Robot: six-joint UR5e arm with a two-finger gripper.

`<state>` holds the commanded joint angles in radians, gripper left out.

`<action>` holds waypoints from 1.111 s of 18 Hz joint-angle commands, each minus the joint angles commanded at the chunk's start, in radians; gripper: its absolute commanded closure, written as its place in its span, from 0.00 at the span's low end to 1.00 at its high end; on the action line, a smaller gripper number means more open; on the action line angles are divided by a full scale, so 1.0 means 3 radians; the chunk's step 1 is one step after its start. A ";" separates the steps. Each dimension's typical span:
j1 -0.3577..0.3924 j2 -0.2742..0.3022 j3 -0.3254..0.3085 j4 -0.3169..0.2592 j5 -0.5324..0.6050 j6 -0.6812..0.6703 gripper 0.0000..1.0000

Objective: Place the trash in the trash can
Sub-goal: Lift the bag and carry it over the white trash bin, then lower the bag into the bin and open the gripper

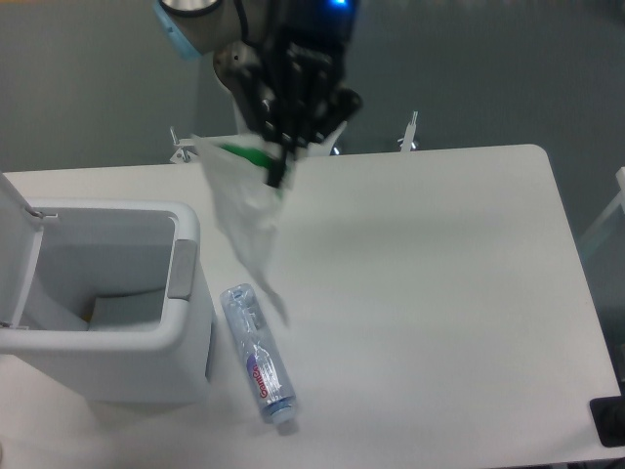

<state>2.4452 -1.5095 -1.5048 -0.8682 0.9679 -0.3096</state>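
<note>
My gripper [283, 161] hangs high over the table's rear left, shut on the top of a thin clear plastic bag [244, 220] with a green and white patch. The bag dangles below the fingers, its tip reaching down near the bottle. A small clear bottle with a red label [258, 357] lies flat on the table, just right of the trash can. The trash can [186, 332], a boxy white bin with its lid [18, 249] swung open to the left, stands at the front left. The bag is to the right of the bin's opening.
The arm's base column [264, 88] stands behind the table's back edge. A dark object [610, 422] sits at the front right corner. A pale item lies inside the bin [122, 308].
</note>
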 joint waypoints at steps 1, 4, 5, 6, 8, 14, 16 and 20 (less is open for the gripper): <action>-0.0071 -0.0005 0.0000 -0.0005 -0.0005 -0.0087 1.00; -0.0286 0.0005 -0.0122 -0.0005 0.0015 -0.0149 1.00; -0.0332 0.0010 -0.0163 0.0000 0.0015 -0.0149 1.00; -0.0393 0.0010 -0.0199 0.0000 0.0015 -0.0144 1.00; -0.0470 -0.0010 -0.0250 0.0000 0.0015 -0.0144 1.00; -0.0604 -0.0025 -0.0445 0.0020 0.0041 -0.0139 1.00; -0.0604 -0.0097 -0.0425 0.0020 0.0041 -0.0129 1.00; -0.0604 -0.0306 -0.0353 0.0153 0.0087 -0.0129 1.00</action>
<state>2.2642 -1.6012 -1.6108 -0.8223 0.9939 -0.3482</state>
